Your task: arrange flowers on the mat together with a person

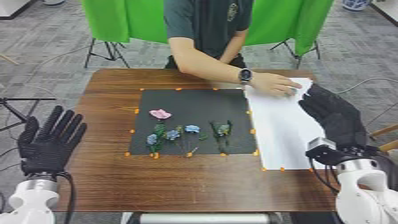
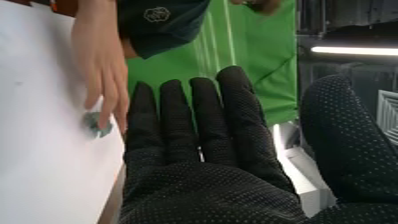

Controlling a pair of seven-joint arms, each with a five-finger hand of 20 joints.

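With left hand (image 1: pixel 44 152) and right hand (image 2: pixel 213 187) both spread open and empty, the blue flowers (image 1: pixel 192 128) look light, soft and crushable, best pinched by their stems (image 1: pixel 154 146).

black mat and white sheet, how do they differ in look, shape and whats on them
The black mat is dark and wider than it is deep; the white sheet is pale, narrower and longer. The mat bears a pink flower and several blue ones, while the sheet has a person's hand at its far end, fingers at a small bluish-green piece. Both lie flat, side by side.
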